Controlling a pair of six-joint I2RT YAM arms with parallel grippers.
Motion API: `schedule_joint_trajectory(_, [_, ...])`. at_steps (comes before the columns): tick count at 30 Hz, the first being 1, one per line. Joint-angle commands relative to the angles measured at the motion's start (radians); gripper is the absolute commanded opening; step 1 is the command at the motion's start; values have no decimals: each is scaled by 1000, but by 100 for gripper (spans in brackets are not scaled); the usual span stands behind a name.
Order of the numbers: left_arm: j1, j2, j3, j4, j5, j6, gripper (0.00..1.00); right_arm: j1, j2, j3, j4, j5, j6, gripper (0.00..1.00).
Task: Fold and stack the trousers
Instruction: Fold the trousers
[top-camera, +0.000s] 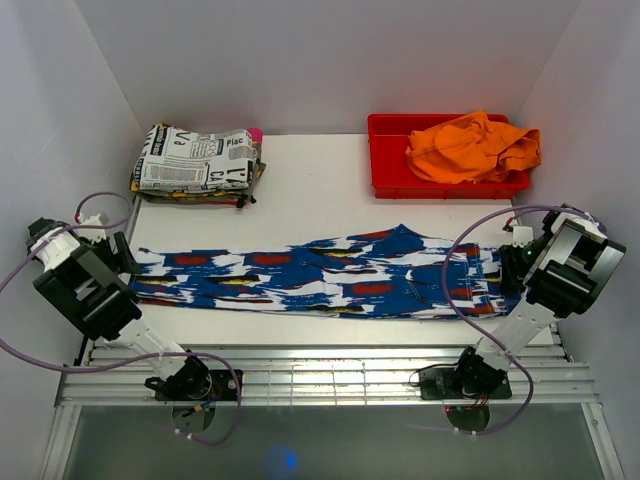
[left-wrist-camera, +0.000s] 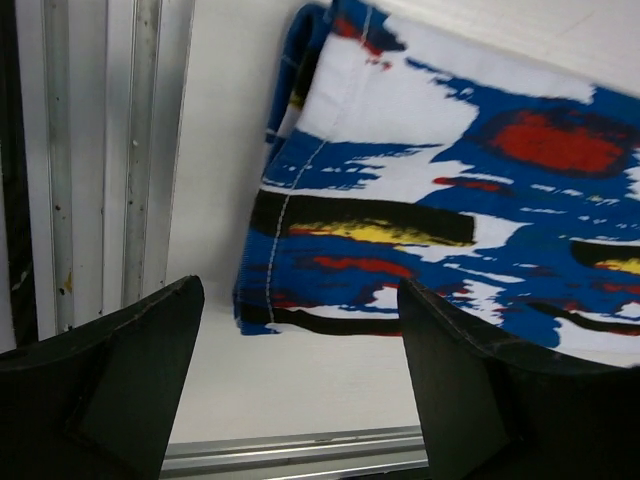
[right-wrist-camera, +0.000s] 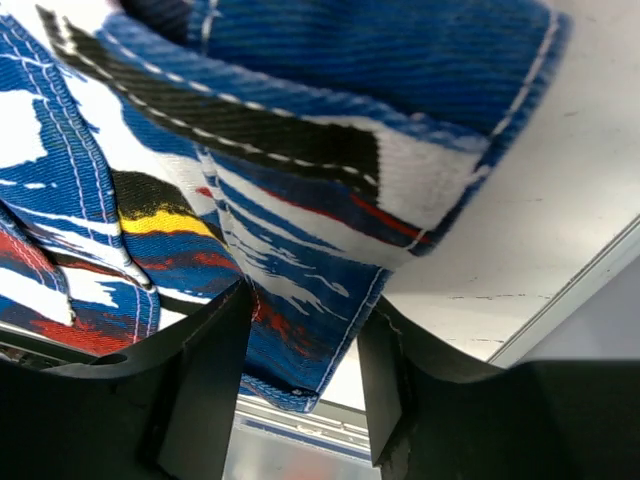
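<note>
The blue trousers (top-camera: 330, 272) with white streaks and red, black and yellow patches lie stretched flat from left to right across the white table (top-camera: 310, 195). My left gripper (top-camera: 125, 262) is open at their left end. In the left wrist view its gripper (left-wrist-camera: 300, 300) hovers over bare table just short of the leg hem (left-wrist-camera: 290, 250). My right gripper (top-camera: 512, 262) is at the right end. In the right wrist view its gripper (right-wrist-camera: 303, 310) is closing on a corner of the trousers (right-wrist-camera: 300, 150), with the cloth filling the gap between the fingers.
A folded newspaper-print cloth (top-camera: 195, 160) sits on a small stack at the back left. A red bin (top-camera: 385, 165) at the back right holds an orange cloth (top-camera: 470, 148). Metal rails (top-camera: 320, 375) run along the near table edge.
</note>
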Motion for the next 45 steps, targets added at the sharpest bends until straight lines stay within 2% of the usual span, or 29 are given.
schedule_joint_trajectory(1, [21,40,30,-52,-16,67,88,-24,29,28,36,58,6,50])
schedule_joint_trajectory(10, [25,101,-93,81,-55,50,75,-24,0,29,-7,46,-11,49])
schedule_joint_trajectory(14, [25,139,-113,105,-52,38,65,-24,-12,29,-23,41,-14,49])
schedule_joint_trajectory(15, [25,145,-114,96,-32,38,57,-24,-12,32,-27,37,-15,49])
schedule_joint_trajectory(21, [24,106,-87,45,60,12,25,-23,-12,35,-55,5,-23,46])
schedule_joint_trajectory(23, [25,75,-35,20,93,-10,2,-23,-18,32,-64,-14,-31,43])
schedule_joint_trajectory(28, [25,18,116,-47,79,-45,0,-11,-41,17,-90,-81,-49,36])
schedule_joint_trajectory(33, [18,-51,222,-90,34,5,0,28,-73,-10,-127,-181,-66,33])
schedule_joint_trajectory(38, [-48,-166,191,-130,30,108,0,104,-119,-47,-142,-245,-54,31])
schedule_joint_trajectory(41, [-165,-256,138,-173,48,125,0,146,-133,-60,-159,-282,-37,30])
schedule_joint_trajectory(42, [-244,-281,121,-181,54,116,0,155,-138,-63,-161,-293,-31,30])
schedule_joint_trajectory(44, [-338,-340,76,-179,73,40,0,173,-149,-75,-162,-301,-21,30])
schedule_joint_trajectory(45, [-431,-353,67,-179,82,4,0,177,-152,-80,-162,-302,-18,30])
